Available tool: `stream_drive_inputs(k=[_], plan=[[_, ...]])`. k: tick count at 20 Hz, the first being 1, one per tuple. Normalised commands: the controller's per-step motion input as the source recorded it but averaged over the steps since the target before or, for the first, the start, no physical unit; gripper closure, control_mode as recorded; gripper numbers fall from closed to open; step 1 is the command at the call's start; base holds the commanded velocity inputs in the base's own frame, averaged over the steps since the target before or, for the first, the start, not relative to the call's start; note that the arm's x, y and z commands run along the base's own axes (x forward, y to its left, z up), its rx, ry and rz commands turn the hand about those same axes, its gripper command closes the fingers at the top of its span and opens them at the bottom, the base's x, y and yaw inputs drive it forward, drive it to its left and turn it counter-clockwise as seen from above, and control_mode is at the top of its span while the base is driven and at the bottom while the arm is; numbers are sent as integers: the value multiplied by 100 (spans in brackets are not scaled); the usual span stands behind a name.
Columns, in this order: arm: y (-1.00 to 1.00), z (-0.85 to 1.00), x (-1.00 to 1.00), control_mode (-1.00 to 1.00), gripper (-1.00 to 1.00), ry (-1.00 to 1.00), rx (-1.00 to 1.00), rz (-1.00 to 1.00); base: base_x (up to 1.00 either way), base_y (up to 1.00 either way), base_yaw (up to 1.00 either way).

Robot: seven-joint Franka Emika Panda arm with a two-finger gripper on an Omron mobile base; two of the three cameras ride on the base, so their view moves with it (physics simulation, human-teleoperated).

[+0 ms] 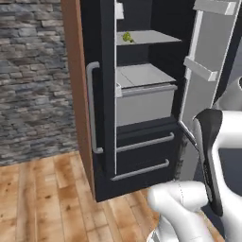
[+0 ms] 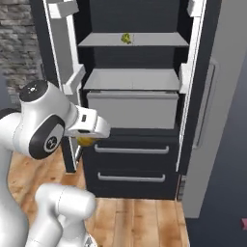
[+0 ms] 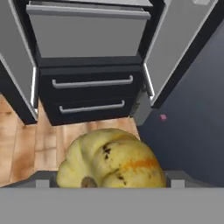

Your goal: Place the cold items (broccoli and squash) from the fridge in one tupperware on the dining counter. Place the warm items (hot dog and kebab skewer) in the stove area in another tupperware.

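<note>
Below the open fridge (image 2: pixel 135 96) shelves, the hand (image 2: pixel 87 140) is gripping the squash (image 3: pixel 111 159) between wide-spread fingers, carrying it clear of the drawers. Broccoli (image 2: pixel 126 38) is sitting on the upper shelf, probably next, once the squash is delivered to the worktop.

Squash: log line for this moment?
squash: in pincer, out of fridge | broccoli: on fridge shelf | fridge doors: open

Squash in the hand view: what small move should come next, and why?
Probably draw the arm back from the fridge and turn toward the counter. The squash already sits between the jaws, clear of the shelves, outside the open doors. The broccoli remains on the upper shelf for a later trip.
</note>
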Motion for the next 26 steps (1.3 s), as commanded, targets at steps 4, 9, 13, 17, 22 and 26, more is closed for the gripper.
stream_drive_inputs(k=[4,9,13,17,22,26], plan=[[0,0,0,100,100,0,0,0,-93,27,64],[0,0,0,100,100,0,0,0,-75,18,80],[0,0,0,100,100,0,0,0,-59,43,86],[0,0,0,100,100,0,0,0,-27,76,81],[0,0,0,100,100,0,0,0,-1,25,76],[0,0,0,100,100,0,0,0,0,-2,72]])
